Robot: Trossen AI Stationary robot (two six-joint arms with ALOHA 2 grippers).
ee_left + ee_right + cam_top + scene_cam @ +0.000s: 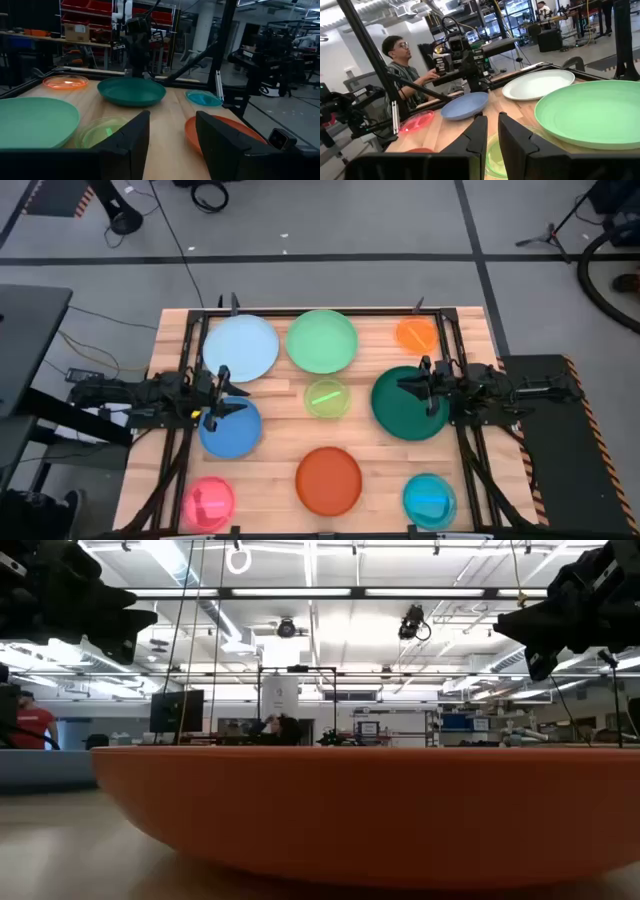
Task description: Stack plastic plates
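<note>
Plates all being left unstacked | left gripper (pixel 216 395) being held apart, empty, over blue plate (pixel 231 430) rim | right gripper (pixel 427 387) nearly together, empty, being hovered over dark green plate (pixel 408 404)

Table (pixel 375 465): pale wood boards, visible grain, matt. Large plates, such as the dark green plate (pixel 405 405) under the right gripper (pixel 424 390) and the red-orange plate (pixel 328 480): opaque smooth plastic, slight sheen. Lime plate (pixel 326 398) between the grippers: translucent, glossy plastic. Gripper fingers (pixel 220 145): dark, matt.
</note>
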